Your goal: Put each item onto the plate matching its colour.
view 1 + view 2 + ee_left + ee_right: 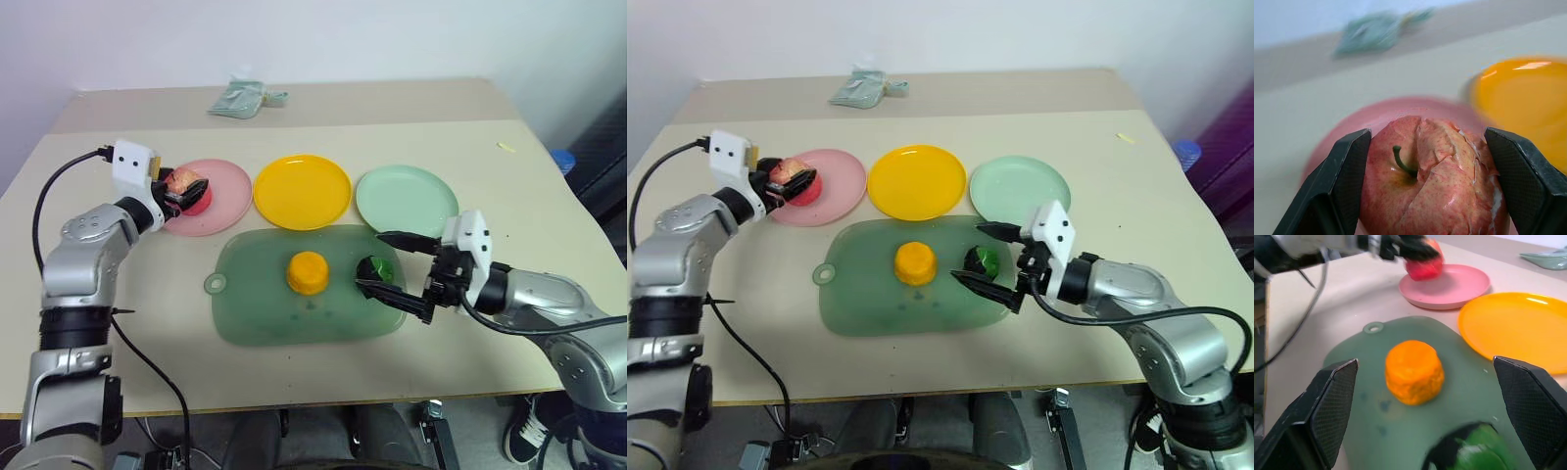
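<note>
Already over the pink plate point(211, 196) near the table's left edge: apple point(186, 188) being released from left gripper point(182, 196). Right gripper point(390, 266) spread wide, straddling the green vegetable point(376, 269) on the mat point(255, 313).

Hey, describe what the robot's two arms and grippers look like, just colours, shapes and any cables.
Both arms are silver-grey metal with rounded joint housings and black bands. Each wrist carries a white boxy camera module. The left gripper and right gripper each have two black, tapered fingers with a fine cross-hatched texture on the pads. A black cable loops from the left wrist module down along the arm; another black cable curves beneath the right forearm.
</note>
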{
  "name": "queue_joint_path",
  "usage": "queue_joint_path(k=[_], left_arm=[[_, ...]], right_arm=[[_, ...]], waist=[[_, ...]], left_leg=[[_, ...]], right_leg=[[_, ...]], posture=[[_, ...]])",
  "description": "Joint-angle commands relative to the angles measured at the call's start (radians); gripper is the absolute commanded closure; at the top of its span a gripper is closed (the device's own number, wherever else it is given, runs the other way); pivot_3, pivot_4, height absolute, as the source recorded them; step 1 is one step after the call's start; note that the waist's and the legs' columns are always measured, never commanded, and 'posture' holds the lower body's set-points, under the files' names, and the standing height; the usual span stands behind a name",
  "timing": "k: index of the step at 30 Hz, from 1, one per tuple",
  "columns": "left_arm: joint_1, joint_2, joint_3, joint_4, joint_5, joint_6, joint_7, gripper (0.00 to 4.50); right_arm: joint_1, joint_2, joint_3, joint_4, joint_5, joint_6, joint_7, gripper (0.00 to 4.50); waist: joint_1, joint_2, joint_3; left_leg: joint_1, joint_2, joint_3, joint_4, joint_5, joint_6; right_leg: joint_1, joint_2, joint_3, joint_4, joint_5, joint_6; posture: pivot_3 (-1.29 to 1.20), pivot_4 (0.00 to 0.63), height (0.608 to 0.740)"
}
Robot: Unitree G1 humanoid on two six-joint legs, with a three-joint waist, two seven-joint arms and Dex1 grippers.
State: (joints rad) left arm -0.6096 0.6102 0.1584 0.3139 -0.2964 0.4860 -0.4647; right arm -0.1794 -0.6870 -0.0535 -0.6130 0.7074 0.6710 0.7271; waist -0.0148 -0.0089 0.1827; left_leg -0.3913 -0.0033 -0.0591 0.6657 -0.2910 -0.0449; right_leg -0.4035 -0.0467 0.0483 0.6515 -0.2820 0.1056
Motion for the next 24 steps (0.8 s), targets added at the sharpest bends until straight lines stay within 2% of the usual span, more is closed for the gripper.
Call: queue_joint_path(k=[1, 6, 10, 16, 20, 23, 24], left_arm=[[-0.063, -0.003, -0.004, 0.108, 0.053, -0.07, 0.019, 0.02], [-0.054, 0.015, 0.037, 0.118, 0.049, -0.171, -0.022, 0.02], [0.079, 0.073, 0.141, -0.043, -0.04, -0.24, -0.148, 0.02], [0.372, 0.156, 0.209, -0.343, -0.122, -0.239, -0.316, 0.02], [0.627, 0.176, 0.208, -0.606, -0.206, -0.178, -0.424, 0.02], [0.753, 0.165, 0.192, -0.721, -0.212, -0.168, -0.443, 0.02], [0.779, 0.157, 0.188, -0.741, -0.212, -0.172, -0.443, 0.0]], right_arm=[[-0.069, 0.042, 0.053, 0.004, -0.046, 0.004, -0.062, 0.0], [-0.176, 0.111, 0.177, 0.019, -0.106, 0.073, -0.139, 0.0], [-0.265, 0.177, 0.314, 0.049, -0.199, 0.102, -0.187, 0.0], [-0.316, 0.211, 0.408, 0.154, -0.295, 0.143, -0.203, 0.0], [-0.33, 0.233, 0.44, 0.216, -0.338, 0.15, -0.197, 0.0], [-0.336, 0.241, 0.451, 0.236, -0.351, 0.161, -0.18, 0.0], [-0.336, 0.245, 0.451, 0.239, -0.352, 0.164, -0.174, 0.25]], waist=[[-0.001, 0.0, 0.0], [0.001, 0.0, 0.0], [-0.012, -0.001, 0.0], [0.001, -0.001, 0.0], [0.0, -0.002, -0.001], [0.002, -0.002, -0.001], [0.002, -0.002, -0.001]], left_leg=[[0.0, 0.0, 0.0, 0.0, 0.0, 0.0], [-0.001, 0.0, 0.0, 0.0, 0.0, -0.001], [-0.002, 0.001, 0.002, -0.001, 0.001, -0.001], [-0.002, 0.002, 0.002, -0.001, 0.001, -0.002], [-0.002, 0.001, 0.002, -0.001, 0.001, -0.001], [-0.002, 0.001, 0.001, -0.002, 0.001, -0.001], [-0.002, 0.002, 0.001, -0.002, 0.001, -0.001]], right_leg=[[0.0, 0.0, 0.0, 0.0, 0.0, 0.0], [-0.003, 0.0, 0.0, 0.002, 0.0, 0.0], [-0.006, -0.001, 0.002, 0.003, 0.0, 0.0], [-0.006, -0.004, 0.002, 0.003, 0.0, 0.0], [-0.004, -0.006, 0.001, 0.002, 0.0, 0.0], [-0.004, -0.006, 0.001, 0.002, 0.0, 0.0], [-0.004, -0.006, 0.001, 0.002, 0.0, -0.001]], posture=[[0.0, 0.15, 0.74], [0.0, 0.15, 0.74], [0.0, 0.15, 0.74], [0.0, 0.15, 0.74], [0.0, 0.15, 0.74], [0.0, 0.15, 0.74], [0.0, 0.15, 0.74]])
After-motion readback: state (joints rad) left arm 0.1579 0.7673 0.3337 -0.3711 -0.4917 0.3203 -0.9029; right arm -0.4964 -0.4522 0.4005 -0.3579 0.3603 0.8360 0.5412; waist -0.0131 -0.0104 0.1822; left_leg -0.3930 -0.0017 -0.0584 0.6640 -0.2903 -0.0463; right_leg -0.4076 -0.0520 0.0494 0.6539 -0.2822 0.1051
